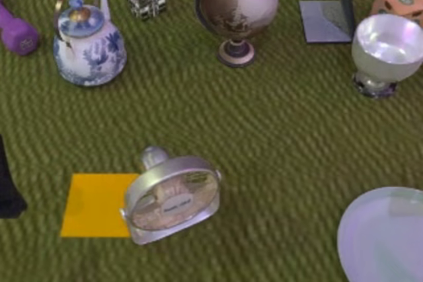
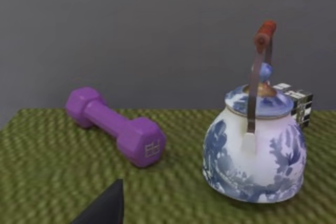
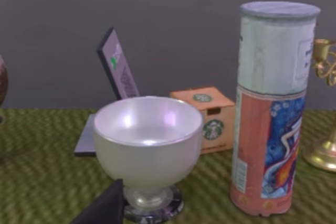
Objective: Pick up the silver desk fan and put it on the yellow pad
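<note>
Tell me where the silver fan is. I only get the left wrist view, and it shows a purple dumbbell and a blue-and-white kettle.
Observer: The top view shows the silver desk fan on the table's left half, well in front of that kettle.
Operator: Is it where it belongs yet?
Observer: No. It stands at the right edge of the yellow pad, mostly on the green cloth, and nothing holds it.
Operator: What sits at the far right?
Observer: The right wrist view shows a pearly bowl beside a tall snack can.
</note>
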